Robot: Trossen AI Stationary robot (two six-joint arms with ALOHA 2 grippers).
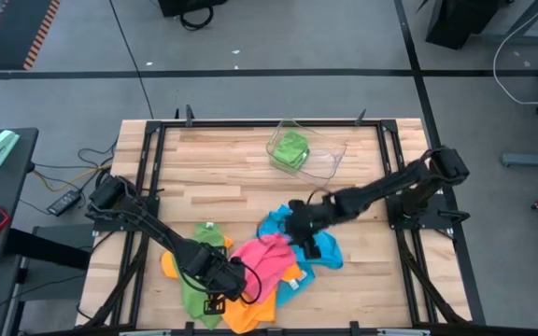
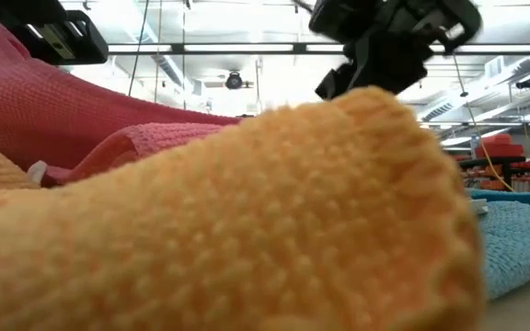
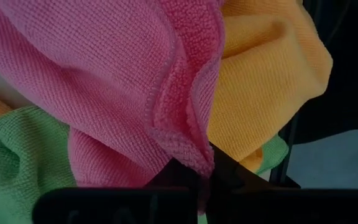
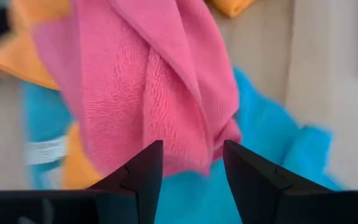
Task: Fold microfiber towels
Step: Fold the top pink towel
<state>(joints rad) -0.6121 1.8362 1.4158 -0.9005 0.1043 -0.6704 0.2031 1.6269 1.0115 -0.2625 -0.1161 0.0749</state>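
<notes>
Two dark arms reached over a wooden worktop (image 1: 213, 168) toward a heap of microfiber towels lying at about six o'clock on it. In the heap, a pink towel (image 1: 264, 266) lay on top at the centre, an orange towel (image 1: 246, 313) spread beneath it toward the near edge, a green towel (image 1: 199, 280) sat at the heap's nine o'clock side, and a sky-blue towel (image 1: 320, 252) at its three o'clock side. Another green cloth (image 1: 290, 149) sat well apart in a clear plastic tray (image 1: 330, 159) at twelve o'clock.

The left gripper (image 1: 220, 276) was at the heap's nine o'clock edge, its jaws fully closed and pinching a folded hem of the pink towel, seemingly to lift that one cloth free of the rest. The right gripper (image 4: 191, 165) hovered at the three o'clock side with its jaws parted, the opposite corner of the pink towel hanging just ahead of them and not yet gripped. Judging by this, the arms were getting hold of two edges so the pink towel could be spread out and folded; no towel in the heap looked folded yet.
</notes>
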